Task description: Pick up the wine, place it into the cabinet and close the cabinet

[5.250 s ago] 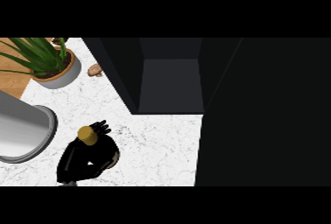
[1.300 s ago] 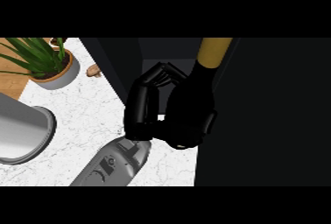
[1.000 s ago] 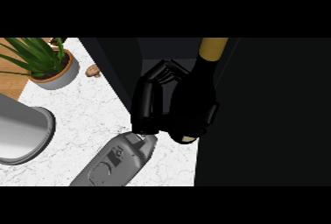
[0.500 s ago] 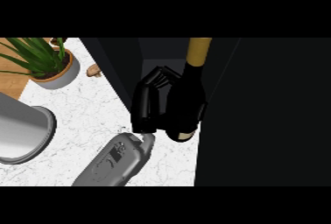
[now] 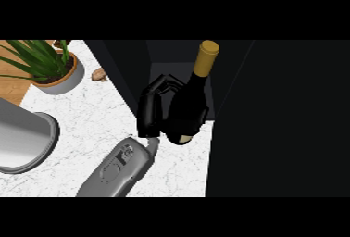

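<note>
The left hand (image 5: 152, 110) has its fingers curled round the wine (image 5: 196, 90), gripping the dark body from the 9 o'clock side. The bottle lies tilted, with its gold neck pointing to 12 o'clock into the open cabinet (image 5: 121, 69) and its base at 6 o'clock by the front edge. The potted plant (image 5: 58, 74) sits at 10 o'clock on the white counter (image 5: 89, 115).
</note>
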